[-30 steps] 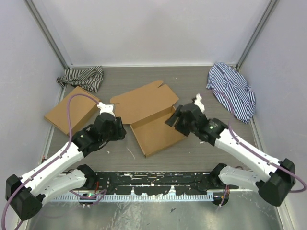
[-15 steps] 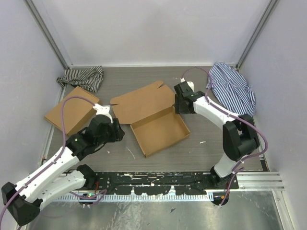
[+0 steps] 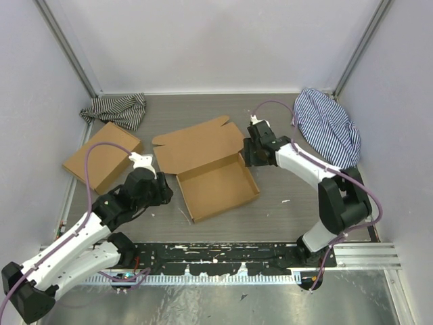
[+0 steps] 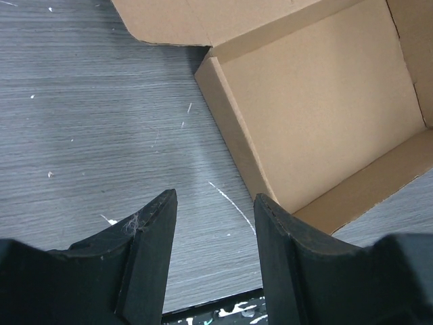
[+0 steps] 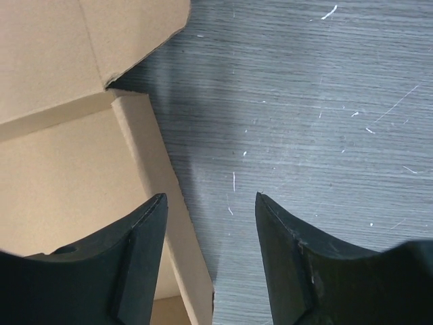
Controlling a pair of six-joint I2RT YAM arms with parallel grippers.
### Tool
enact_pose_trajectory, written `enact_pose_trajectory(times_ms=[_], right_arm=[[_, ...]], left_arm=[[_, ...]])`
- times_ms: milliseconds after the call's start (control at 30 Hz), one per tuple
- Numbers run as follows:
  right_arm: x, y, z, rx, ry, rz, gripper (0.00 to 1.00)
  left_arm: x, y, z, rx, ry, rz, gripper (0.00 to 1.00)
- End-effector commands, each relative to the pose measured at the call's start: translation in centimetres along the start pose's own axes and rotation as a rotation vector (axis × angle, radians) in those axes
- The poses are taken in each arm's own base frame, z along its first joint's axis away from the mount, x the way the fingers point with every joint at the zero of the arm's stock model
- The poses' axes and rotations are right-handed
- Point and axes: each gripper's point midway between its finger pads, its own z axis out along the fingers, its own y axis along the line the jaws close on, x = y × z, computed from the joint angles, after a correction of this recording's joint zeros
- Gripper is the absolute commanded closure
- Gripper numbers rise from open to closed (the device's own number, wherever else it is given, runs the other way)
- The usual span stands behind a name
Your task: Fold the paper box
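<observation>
The paper box [image 3: 215,187] lies in the middle of the table as a shallow open tray, with its lid flap [image 3: 196,143] spread flat behind it. My left gripper [image 3: 164,191] is open and empty just left of the tray's left wall; in the left wrist view [image 4: 213,203] that wall [image 4: 233,139] lies ahead to the right. My right gripper [image 3: 247,154] is open at the tray's back right corner. In the right wrist view [image 5: 210,203] its jaws straddle the right side wall [image 5: 159,172] without gripping it.
A second flat brown cardboard box [image 3: 101,157] lies at the left. A dark striped cloth [image 3: 116,108] is at the back left and a blue striped cloth [image 3: 329,126] at the back right. The black rail [image 3: 216,256] runs along the near edge.
My right arm has swung from the tray's front right side to its back right corner. The box has shifted slightly to the left. My left gripper has drawn back a little.
</observation>
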Motion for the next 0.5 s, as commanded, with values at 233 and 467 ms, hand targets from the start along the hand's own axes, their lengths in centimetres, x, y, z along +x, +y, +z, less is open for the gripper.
enact_pose_trajectory(times_ms=[233,467], right_arm=[[-1.3,3.6,-2.7,-0.234,-0.094,-0.001,0.49],[-0.3,4.2,-1.1,-0.239,-0.056,-0.006,0.53]], left_arm=[[0.6,-0.2,0.6,0.008,0.019,-0.014,0.44],[0.7,-0.1,0.6,0.006,0.022,-0.013,0.44]])
